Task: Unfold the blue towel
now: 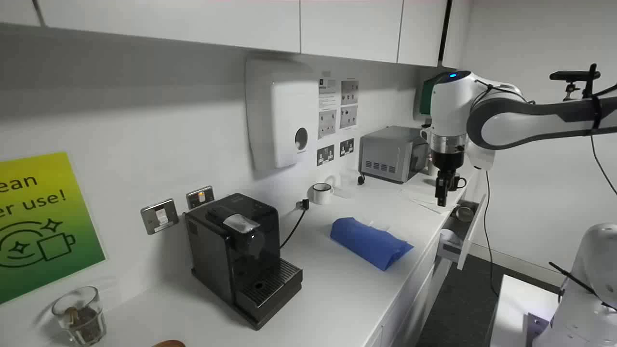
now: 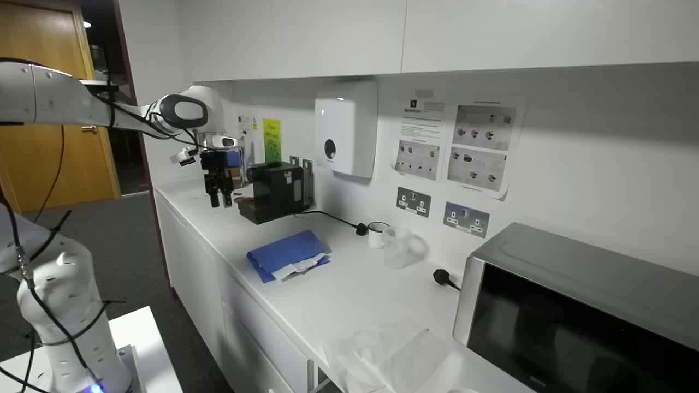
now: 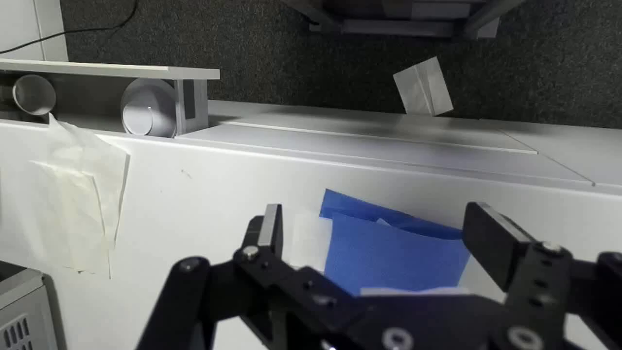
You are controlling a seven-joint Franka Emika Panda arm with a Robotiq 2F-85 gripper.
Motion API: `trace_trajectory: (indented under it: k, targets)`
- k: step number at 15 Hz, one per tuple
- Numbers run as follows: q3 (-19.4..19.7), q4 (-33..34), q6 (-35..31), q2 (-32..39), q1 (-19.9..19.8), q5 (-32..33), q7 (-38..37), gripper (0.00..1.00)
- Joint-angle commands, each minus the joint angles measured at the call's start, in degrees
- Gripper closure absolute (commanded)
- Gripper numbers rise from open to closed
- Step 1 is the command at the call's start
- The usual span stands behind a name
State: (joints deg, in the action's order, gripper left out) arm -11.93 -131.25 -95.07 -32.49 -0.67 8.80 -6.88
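The towel [image 1: 368,241] is plain blue, the end effector [image 2: 220,200] mostly black.

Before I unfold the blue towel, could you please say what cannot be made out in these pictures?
Blue towel, wrist view: parts of its outline hidden behind the gripper.
Inside of its folds, in both exterior views: covered by its top layer.
Brown item, in an exterior view: cut off by the bottom edge; identity unclear.
Microwave, in an exterior view: any contents hidden by its dark door.
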Motion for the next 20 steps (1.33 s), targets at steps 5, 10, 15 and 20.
trace_trajectory:
  k: [5,10,15,20]
  targets:
    - [1.44,0.2,0.32,0.29,1.91,0.75,-0.81,0.0]
    - [1.27,0.64,-3.04,1.33,1.14,1.22,-3.85,0.0]
    - [0.16,2.87,-9.94,6.16,0.92,4.94,-5.07,0.0]
    - [-1.73,9.91,-9.6,14.91,1.77,9.23,-4.72,0.0]
